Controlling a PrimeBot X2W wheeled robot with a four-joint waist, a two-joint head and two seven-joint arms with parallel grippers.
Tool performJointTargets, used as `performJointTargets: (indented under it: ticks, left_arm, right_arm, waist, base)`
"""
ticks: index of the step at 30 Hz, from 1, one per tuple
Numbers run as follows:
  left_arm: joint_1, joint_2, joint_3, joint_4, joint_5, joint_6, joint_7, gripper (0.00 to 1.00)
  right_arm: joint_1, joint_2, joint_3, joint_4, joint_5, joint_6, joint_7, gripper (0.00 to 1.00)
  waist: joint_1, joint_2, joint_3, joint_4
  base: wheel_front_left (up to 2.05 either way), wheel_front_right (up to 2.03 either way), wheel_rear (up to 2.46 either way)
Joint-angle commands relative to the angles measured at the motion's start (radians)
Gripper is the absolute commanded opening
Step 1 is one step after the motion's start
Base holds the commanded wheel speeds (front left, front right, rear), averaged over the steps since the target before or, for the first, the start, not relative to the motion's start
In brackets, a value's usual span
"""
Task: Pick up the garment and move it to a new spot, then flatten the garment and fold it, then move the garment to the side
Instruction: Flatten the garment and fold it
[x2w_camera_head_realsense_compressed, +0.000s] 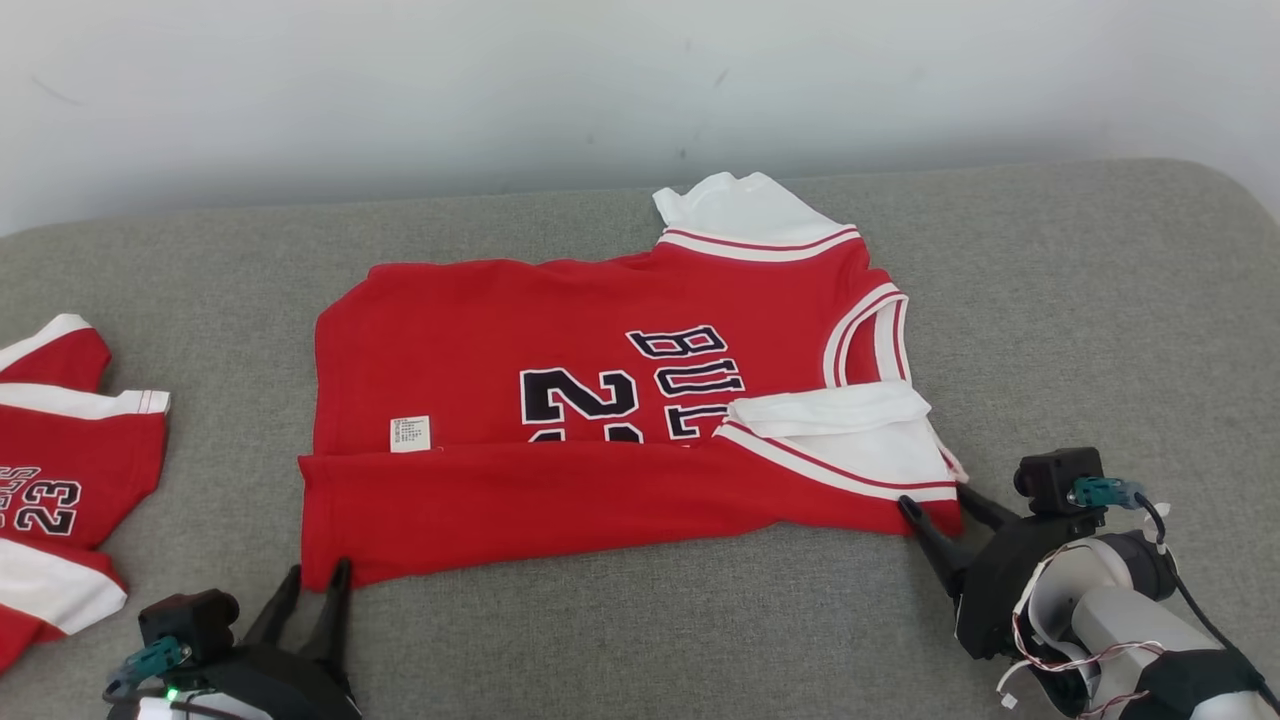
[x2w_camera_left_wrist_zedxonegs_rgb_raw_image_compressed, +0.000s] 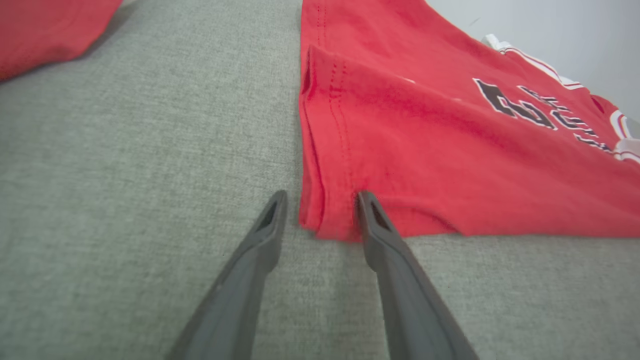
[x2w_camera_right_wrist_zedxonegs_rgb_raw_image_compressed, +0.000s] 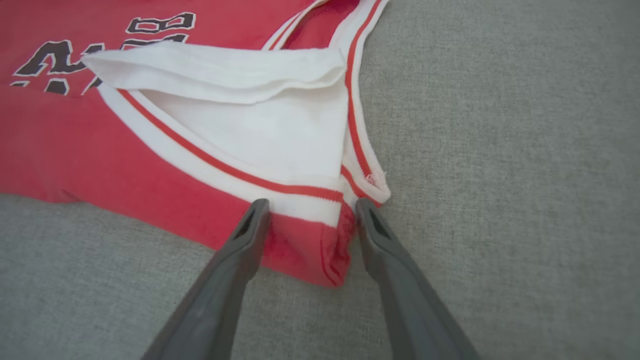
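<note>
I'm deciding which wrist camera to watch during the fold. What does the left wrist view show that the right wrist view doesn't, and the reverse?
Left wrist view, not the right: the left tool open astride the hem corner of the red jersey, a second red garment, the pale wall. Right wrist view, not the left: the right tool open astride the sleeve-end corner, and the white sleeve in full; the left catches a sliver. Both: the red jersey, its black lettering, the grey cushion.
</note>
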Motion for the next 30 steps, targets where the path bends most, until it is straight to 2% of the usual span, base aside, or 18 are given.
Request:
performJointTargets:
  ticks: [1, 6, 16, 22, 26, 30]
  left_arm:
    - [-0.002, -0.007, -0.011, 0.014, -0.013, -0.008, 0.005, 0.00]
    - [-0.009, -0.001, -0.019, 0.032, 0.003, -0.014, -0.001, 0.00]
    - [0.076, 0.027, 0.013, -0.057, 0.016, -0.005, -0.005, 0.00]
    - [0.159, 0.058, 0.011, -0.146, 0.009, 0.023, 0.012, 0.00]
    - [0.230, 0.073, 0.004, -0.239, -0.005, 0.058, 0.058, 0.00]
    - [0.326, 0.113, 0.008, -0.366, -0.025, 0.094, 0.121, 0.00]
  right_arm:
    - [0.006, 0.011, 0.011, 0.003, 0.000, 0.000, 0.012, 0.00]
    - [0.020, 0.000, 0.005, -0.005, 0.017, 0.000, 0.009, 0.00]
    - [0.088, -0.064, -0.028, -0.087, 0.081, -0.001, 0.028, 0.00]
    - [0.169, -0.125, -0.058, -0.162, 0.098, -0.001, 0.074, 0.00]
    - [0.238, -0.167, -0.090, -0.240, 0.107, -0.001, 0.125, 0.00]
    - [0.327, -0.211, -0.157, -0.339, 0.090, -0.001, 0.191, 0.00]
  waist:
    - [0.0001, 0.0000, -0.001, -0.001]
    - [0.0001, 0.0000, -0.016, 0.000]
    - [0.0001, 0.0000, -0.087, 0.013]
    - [0.0001, 0.0000, -0.125, 0.018]
    - [0.0001, 0.0000, -0.143, 0.019]
    - [0.0001, 0.0000, -0.150, 0.017]
  base:
    - [0.00, 0.00, 0.00]
    - [0.00, 0.00, 0.00]
    - [0.00, 0.00, 0.00]
    - [0.00, 0.00, 0.00]
    - [0.00, 0.00, 0.00]
    - [0.00, 0.00, 0.00]
